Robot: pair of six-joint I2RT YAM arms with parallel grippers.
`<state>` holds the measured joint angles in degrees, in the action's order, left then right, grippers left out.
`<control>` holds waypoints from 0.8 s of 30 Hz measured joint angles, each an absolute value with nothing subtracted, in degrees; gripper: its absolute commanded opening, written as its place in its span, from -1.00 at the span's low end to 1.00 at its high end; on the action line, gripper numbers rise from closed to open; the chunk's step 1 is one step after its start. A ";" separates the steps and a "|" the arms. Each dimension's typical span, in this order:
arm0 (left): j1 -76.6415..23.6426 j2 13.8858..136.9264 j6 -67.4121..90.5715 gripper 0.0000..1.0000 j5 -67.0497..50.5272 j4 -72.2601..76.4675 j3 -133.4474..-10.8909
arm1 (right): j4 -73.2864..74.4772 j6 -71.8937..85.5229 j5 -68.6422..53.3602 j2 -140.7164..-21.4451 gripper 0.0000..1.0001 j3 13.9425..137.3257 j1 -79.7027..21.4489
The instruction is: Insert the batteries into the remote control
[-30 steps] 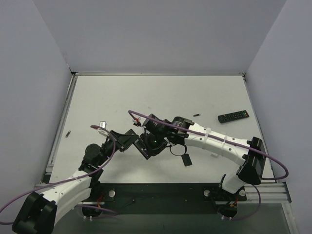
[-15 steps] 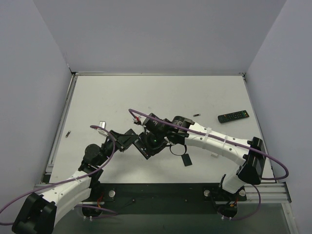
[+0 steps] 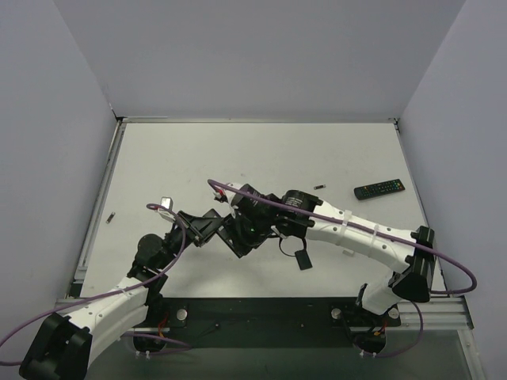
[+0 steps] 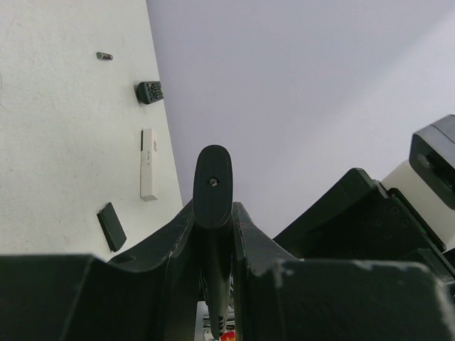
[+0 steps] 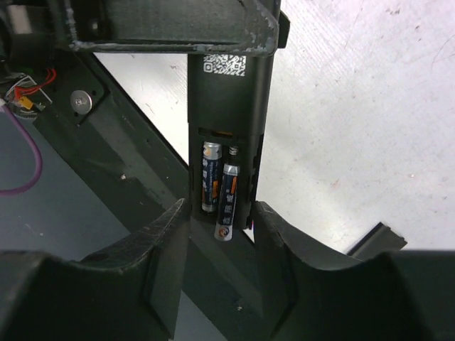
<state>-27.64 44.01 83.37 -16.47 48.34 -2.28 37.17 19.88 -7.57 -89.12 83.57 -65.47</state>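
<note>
remote control (image 5: pixel 226 92): clenched in left claw (image 4: pixel 213 210), long axis running straight ahead of right claw (image 5: pixel 222 217). batteries (image 5: pixel 226 202): two lengthwise inside it, one protruding toward right claw, which is released and straddles them.

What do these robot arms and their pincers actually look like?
The left arm and right arm have white shells with black joints. A purple cable trails along each. Their fingers are chunky matte black, slightly scuffed.
</note>
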 measured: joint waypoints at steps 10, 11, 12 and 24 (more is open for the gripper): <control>-27.64 43.77 89.25 -1.00 -16.49 48.66 -2.28 | 32.01 12.10 -6.39 -74.30 -0.16 79.99 -66.02; -27.64 43.64 89.86 -1.00 -16.51 48.66 -2.28 | 30.76 10.81 -6.79 -71.85 -0.17 78.17 -65.95; -27.64 43.51 90.43 -1.00 -16.51 48.66 -2.28 | 29.69 9.61 -7.29 -69.73 -0.17 76.29 -65.91; -27.64 42.81 94.11 -1.00 -17.41 48.69 -2.28 | 22.09 0.71 -15.07 -68.71 -0.17 65.98 -64.66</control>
